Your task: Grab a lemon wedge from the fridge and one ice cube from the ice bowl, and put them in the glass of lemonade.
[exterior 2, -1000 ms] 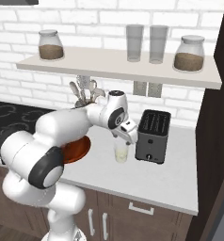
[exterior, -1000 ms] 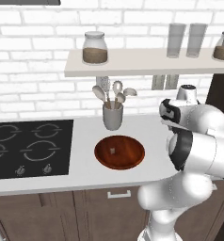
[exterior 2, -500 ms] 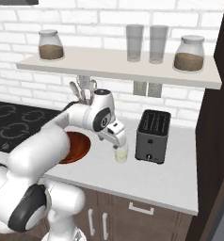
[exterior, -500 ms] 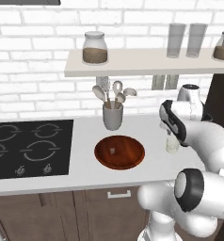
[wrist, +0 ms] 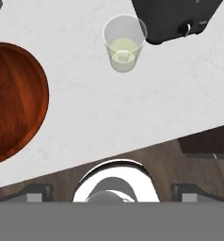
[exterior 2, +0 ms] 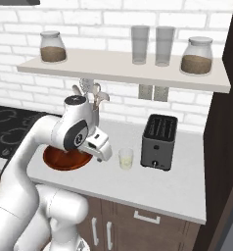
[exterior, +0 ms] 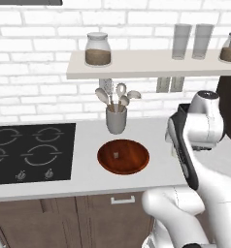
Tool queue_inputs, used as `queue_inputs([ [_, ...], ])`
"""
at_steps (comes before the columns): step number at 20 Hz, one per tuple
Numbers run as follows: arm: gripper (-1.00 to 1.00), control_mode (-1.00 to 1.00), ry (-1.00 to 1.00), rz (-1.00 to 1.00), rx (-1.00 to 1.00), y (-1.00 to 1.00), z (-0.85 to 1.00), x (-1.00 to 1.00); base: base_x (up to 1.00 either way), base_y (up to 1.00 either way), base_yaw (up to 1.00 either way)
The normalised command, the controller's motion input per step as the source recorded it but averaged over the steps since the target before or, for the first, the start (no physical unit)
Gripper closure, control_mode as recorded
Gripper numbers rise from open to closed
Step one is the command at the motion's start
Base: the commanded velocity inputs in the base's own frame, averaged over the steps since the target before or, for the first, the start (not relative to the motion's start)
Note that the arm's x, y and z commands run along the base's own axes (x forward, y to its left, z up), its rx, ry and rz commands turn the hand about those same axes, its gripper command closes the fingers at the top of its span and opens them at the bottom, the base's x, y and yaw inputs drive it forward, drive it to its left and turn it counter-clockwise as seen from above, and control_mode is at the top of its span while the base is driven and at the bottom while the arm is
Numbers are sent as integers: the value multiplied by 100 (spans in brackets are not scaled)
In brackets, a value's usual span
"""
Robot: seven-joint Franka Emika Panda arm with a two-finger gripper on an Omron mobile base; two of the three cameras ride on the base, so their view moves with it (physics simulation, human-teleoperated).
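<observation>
Ice is the thing at hand: a tiny pale cube lies alone near the middle of the bowl, and I judge it light, hard and slick, likely to squirt from a careless pinch. The best hold looks to be across two opposite flat faces, fingers coming straight down so the tips bracket it just above the wood. The bowl is shallow, round and reddish-brown with visible grain; its low rim should not hinder a vertical approach, though being light it may slide if nudged.

The gripper hangs above the counter between bowl and glass. Whether its jaws are wide or narrow I cannot tell; in the hand view only two grey stubs show at the bottom edge, and nothing is seen between them.

From the hand view, the bowl sits off to one side of the gripper, partly cut by the frame, and the glass lies ahead, just beside the toaster. The glass is a short clear tumbler, thin-walled and probably easy to tip, holding pale yellow liquid with a small yellowish piece in it, possibly the wedge, though it is too small to be sure. The toaster is a matte black box; the counter is smooth, pale speckled stone.
</observation>
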Motion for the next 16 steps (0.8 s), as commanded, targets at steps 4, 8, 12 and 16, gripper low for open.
queue_inputs([
  [4,-100,-100,-6,9,0,13,34,-41,0,0,0],
  [8,-100,-100,-1,0,0,0,0,-2,0,0,0],
  [12,-100,-100,0,0,0,0,0,0,0,0,0],
  [16,-100,100,0,0,0,0,0,0,-79,0,-5],
])
